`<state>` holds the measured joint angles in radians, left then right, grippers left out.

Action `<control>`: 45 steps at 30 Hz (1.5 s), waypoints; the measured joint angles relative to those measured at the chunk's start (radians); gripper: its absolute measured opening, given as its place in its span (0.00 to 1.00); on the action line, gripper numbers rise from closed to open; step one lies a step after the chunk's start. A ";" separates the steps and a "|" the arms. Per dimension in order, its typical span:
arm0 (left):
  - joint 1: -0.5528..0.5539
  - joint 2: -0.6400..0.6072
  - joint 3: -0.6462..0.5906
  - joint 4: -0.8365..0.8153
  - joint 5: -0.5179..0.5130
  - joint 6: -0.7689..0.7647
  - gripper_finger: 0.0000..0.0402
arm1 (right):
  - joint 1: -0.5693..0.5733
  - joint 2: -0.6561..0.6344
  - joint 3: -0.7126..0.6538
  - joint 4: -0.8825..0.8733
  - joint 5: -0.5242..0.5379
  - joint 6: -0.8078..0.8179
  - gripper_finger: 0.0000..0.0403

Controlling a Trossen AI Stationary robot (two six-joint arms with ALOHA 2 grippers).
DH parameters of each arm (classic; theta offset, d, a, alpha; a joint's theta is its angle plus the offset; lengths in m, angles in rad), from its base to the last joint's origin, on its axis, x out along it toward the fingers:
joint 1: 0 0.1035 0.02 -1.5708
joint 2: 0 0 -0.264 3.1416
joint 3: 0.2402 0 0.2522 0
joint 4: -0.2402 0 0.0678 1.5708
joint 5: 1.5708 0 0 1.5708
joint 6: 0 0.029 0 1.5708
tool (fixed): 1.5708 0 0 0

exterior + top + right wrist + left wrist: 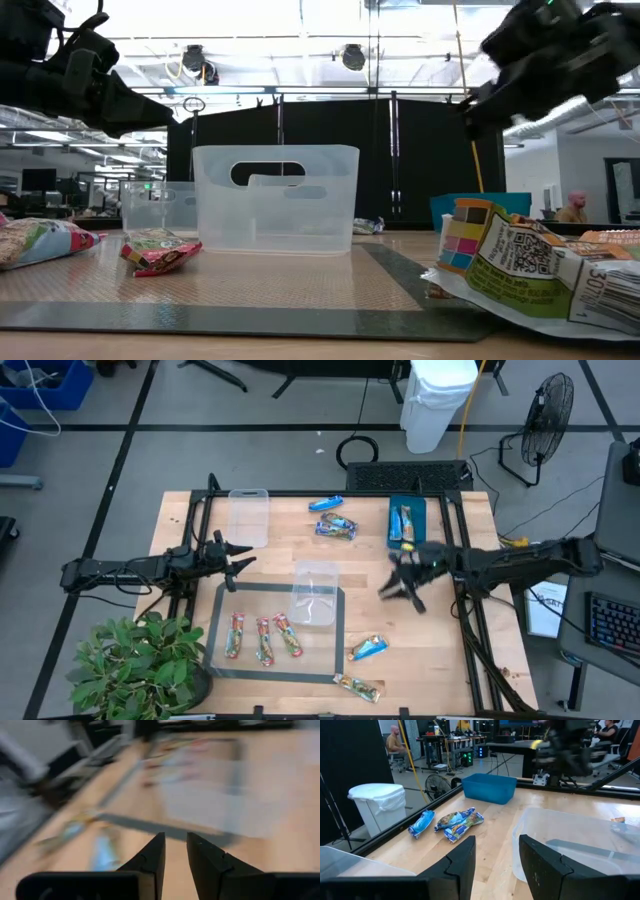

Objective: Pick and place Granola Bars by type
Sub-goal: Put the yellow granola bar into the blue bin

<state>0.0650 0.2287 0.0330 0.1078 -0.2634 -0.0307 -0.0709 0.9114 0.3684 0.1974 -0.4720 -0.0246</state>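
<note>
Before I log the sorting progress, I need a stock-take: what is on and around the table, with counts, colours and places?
Red-and-green bars: three, side by side on the grey mat.
Blue bars: two, one at the far edge, one near the mat's right corner.
Tan-gold bars: three on the wood; more in the tray, count unclear.
Teal tray: one, far right.
Clear tubs: two, one on the mat's far right corner, one far left.
Grey mat: one, near centre.
Plant: one, green, near left corner.
Left gripper: jaws open, empty, left of the mat.
Right gripper: jaws slightly parted, empty, below the tray.
</note>
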 joint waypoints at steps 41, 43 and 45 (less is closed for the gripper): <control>0.000 0.000 0.000 0.000 0.000 0.000 0.39 | 0.380 0.462 0.000 0.113 0.103 0.990 0.37; 0.000 0.000 0.000 0.000 0.000 0.000 0.39 | 0.380 0.479 0.000 0.126 0.103 0.990 0.37; 0.000 0.000 0.000 0.000 0.000 0.000 0.39 | 0.380 0.494 0.000 0.139 0.104 0.990 0.37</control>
<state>0.0647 0.2291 0.0330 0.1074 -0.2634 -0.0307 0.3096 1.4052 0.3683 0.3369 -0.3683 0.9655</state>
